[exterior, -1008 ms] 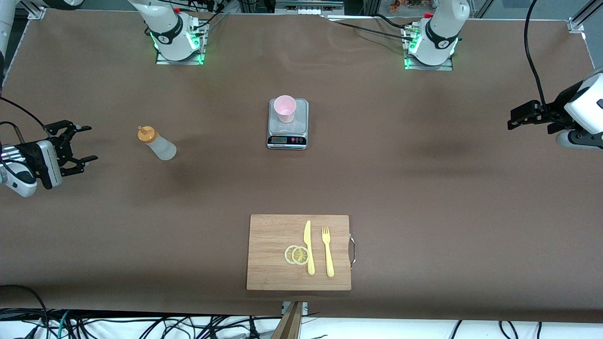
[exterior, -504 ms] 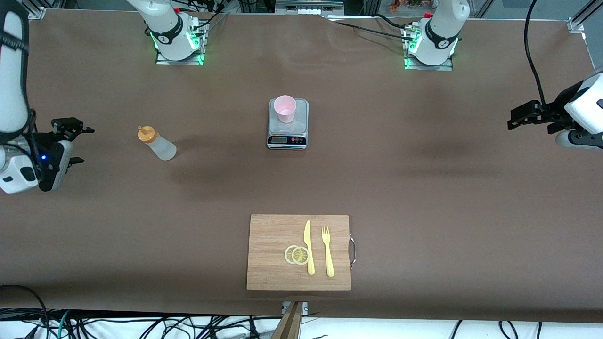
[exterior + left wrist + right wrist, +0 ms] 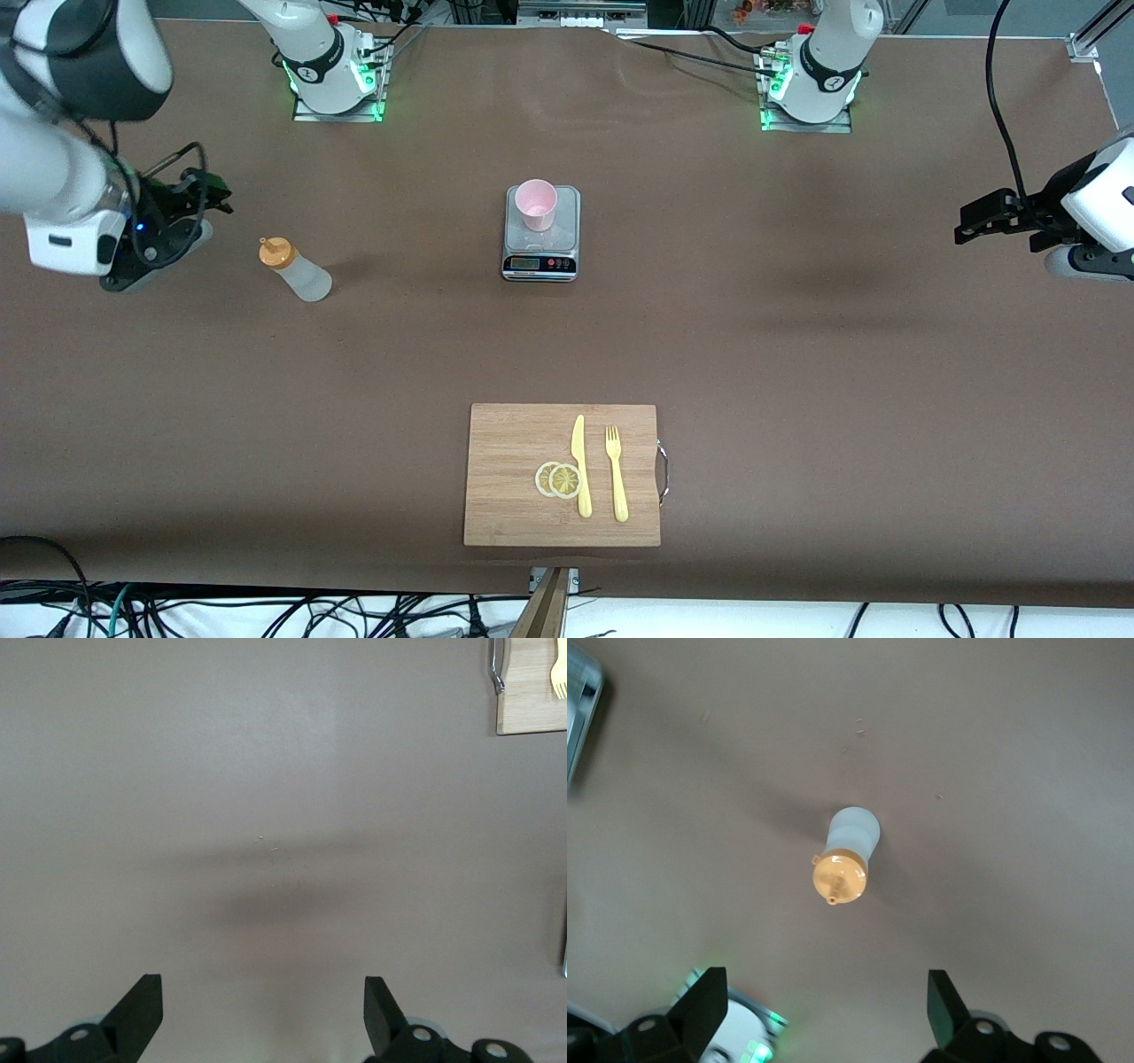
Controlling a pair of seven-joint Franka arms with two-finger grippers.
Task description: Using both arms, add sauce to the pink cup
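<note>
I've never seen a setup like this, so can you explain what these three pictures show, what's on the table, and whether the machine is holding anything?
These are two white robot arms bolted to a brown table. The wide picture looks down from across the table; the other two come from cameras on each arm's wrist, looking past its tool.

On the table: a sauce bottle standing upright, a pink cup on a small scale, and a cutting board with a knife, fork and lemon slices.

The right tool is open above the table beside the bottle, holding nothing. The left tool waits open over bare table at its end, also holding nothing.
</note>
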